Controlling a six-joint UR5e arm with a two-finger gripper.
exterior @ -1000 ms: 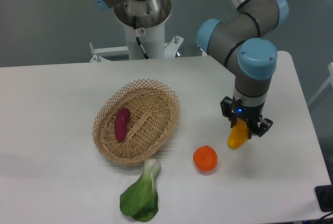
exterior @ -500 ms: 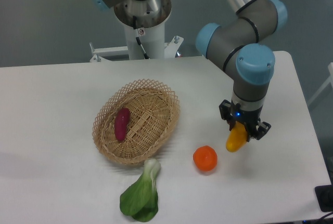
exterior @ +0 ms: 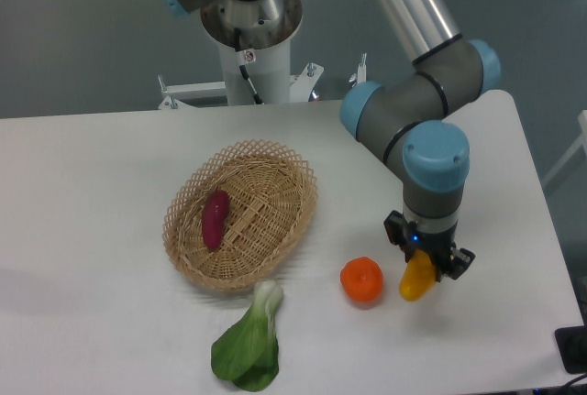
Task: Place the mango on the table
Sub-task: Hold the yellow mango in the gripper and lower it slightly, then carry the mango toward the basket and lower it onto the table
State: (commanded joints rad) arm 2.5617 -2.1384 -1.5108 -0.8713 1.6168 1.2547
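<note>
The mango (exterior: pixel 415 279) is a small yellow-orange fruit held between the fingers of my gripper (exterior: pixel 426 263), which is shut on it. Its lower tip is over the white table (exterior: pixel 92 193), right of the round orange (exterior: pixel 361 280). I cannot tell whether it touches the tabletop. The gripper points straight down over the table's right front part.
A woven wicker basket (exterior: pixel 266 175) with a purple sweet potato (exterior: pixel 215 217) inside stands left of centre. A green bok choy (exterior: pixel 249 344) lies near the front edge. The robot base (exterior: pixel 249 28) stands behind the table. The table's right edge (exterior: pixel 548 221) is close to the gripper.
The gripper has moved down and toward the front of the table with the mango still held, bringing it closer to the tabletop beside the orange.
</note>
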